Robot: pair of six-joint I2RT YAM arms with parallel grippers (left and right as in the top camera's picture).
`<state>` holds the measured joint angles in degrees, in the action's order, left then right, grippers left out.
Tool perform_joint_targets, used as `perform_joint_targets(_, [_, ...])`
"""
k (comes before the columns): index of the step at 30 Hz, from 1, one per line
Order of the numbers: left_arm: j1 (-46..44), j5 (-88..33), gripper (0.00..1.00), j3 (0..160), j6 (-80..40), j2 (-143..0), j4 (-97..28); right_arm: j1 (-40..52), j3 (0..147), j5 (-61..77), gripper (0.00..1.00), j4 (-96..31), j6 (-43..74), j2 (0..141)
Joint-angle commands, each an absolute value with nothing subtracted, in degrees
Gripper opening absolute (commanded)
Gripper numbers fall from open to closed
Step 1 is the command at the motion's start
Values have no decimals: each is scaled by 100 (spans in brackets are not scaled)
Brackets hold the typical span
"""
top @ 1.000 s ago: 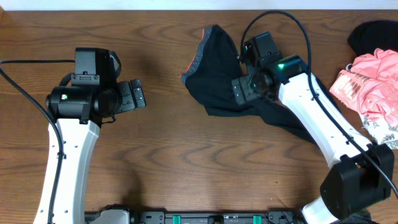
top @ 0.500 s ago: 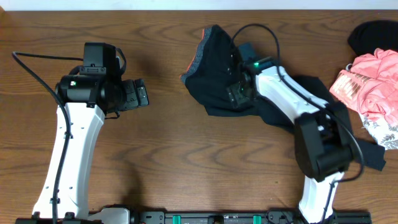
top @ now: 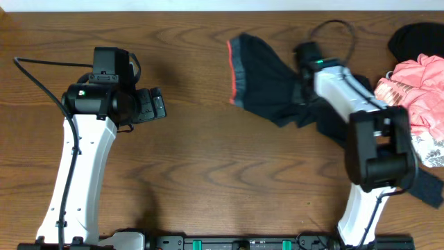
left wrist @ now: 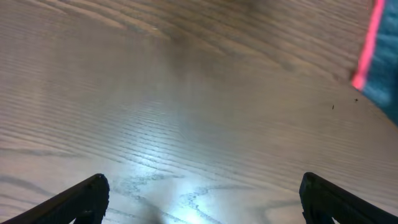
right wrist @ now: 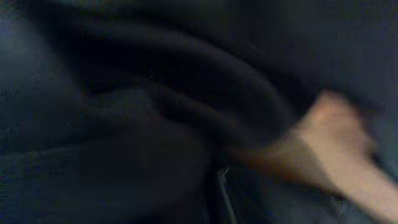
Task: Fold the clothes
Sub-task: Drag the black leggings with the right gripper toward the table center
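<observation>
Here the leggings (top: 267, 87) lie crumpled on the table (top: 208, 173), far centre-right: light, limp, stretchy. Take hold at the dark fabric near the middle. The right gripper (top: 300, 89) sits buried in fabric, closure indeterminate; the left gripper (top: 154, 105) is spread wide, empty

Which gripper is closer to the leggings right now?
Right. The right gripper is down in the black fabric of the leggings, near their middle. The left gripper hangs open over bare table, well away from them and not touching.
</observation>
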<state>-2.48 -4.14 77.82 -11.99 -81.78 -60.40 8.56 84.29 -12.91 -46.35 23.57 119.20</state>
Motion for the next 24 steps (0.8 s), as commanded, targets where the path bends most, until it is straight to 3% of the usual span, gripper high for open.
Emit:
perform_joint_targets(1, [-301,-414,98,7898,-1175,-8208,-6049,434,8475,-436,19,-4720,2812,11708])
perform_joint_targets(6, [-338,-414,99,7898,-1282,-8208,-6007,436,8475,642,1,-4748,1446,11583])
perform_joint_targets(9, [-373,-416,96,7898,-1297,-8208,-5977,508,8475,1085,1,-4762,956,11362])
perform_joint_targets(15, [-410,-438,71,7898,-1297,-8208,-5924,725,8475,2272,1,-4711,185,10250])
perform_joint_targets(20, [-410,-456,72,7898,-1297,-8208,-5861,1306,8475,3557,1,-4770,-707,9395])
perform_joint_targets(24, [-410,-454,73,7898,-1297,-8208,-5861,2005,8475,3304,1,-4696,-884,9017])
